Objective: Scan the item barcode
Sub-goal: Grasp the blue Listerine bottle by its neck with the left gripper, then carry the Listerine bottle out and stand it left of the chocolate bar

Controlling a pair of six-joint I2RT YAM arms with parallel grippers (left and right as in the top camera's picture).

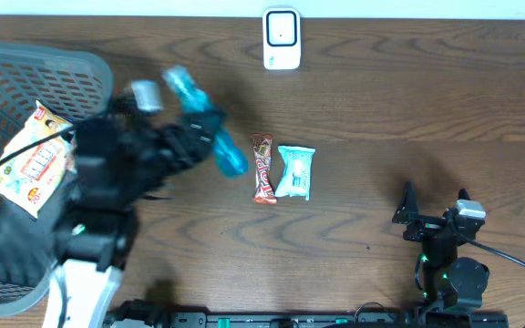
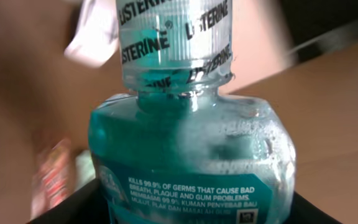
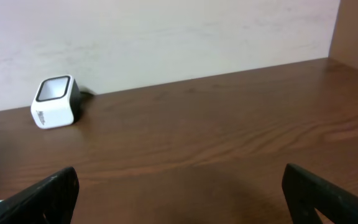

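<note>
A teal Listerine mouthwash bottle (image 1: 231, 157) with a clear cap hangs tilted above the table's left-middle, blurred with motion. My left gripper (image 1: 206, 126) is shut on its body. In the left wrist view the bottle (image 2: 191, 143) fills the frame, cap pointing up, its label text facing the camera, and the dark fingers (image 2: 73, 208) flank its lower sides. The white barcode scanner (image 1: 281, 38) stands at the table's far edge, also visible as the scanner (image 3: 55, 101) in the right wrist view. My right gripper (image 1: 434, 211) rests open near the front right, nothing between its fingers (image 3: 48, 196).
A grey plastic basket (image 1: 53, 56) at the left holds a snack bag (image 1: 33, 159). A red-brown candy bar (image 1: 262, 168) and a teal packet (image 1: 295, 171) lie side by side mid-table. A pale wall runs behind the far edge.
</note>
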